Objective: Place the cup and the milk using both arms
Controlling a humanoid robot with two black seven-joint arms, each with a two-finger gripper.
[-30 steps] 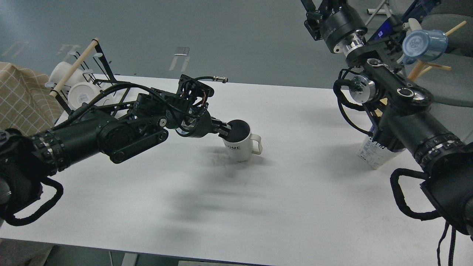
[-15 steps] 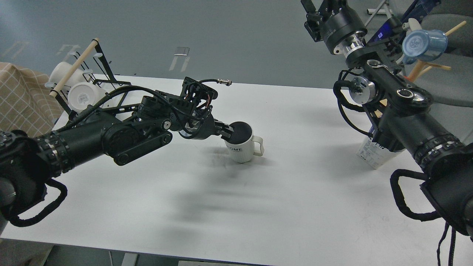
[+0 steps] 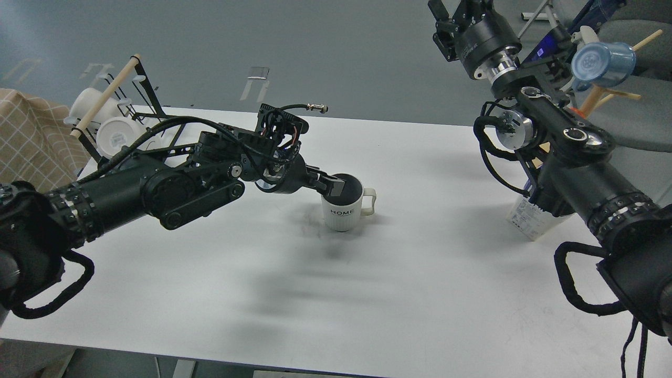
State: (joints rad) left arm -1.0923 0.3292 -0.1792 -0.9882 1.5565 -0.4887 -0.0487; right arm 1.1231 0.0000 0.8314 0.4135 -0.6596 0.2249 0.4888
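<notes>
White table (image 3: pixel 420 294) carries an upright cup (image 3: pixel 344 211). Left hand (image 3: pixel 333 187) is opening at its rim. Right hand's state cannot be told; a carton (image 3: pixel 530 219) stands beneath that arm.

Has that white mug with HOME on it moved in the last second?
Yes. The mug, first held at its rim by the left gripper, went from tilted to upright, shifting slightly right, toward the milk carton.

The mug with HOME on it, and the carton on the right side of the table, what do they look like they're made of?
The mug looks like glazed ceramic: thick white wall with fine ribbing, dark inside, solid loop handle. The carton, mostly hidden behind the right arm, looks like printed paperboard: flat white faces, sharp straight edges, small print. Neither can be confirmed by look alone.
</notes>
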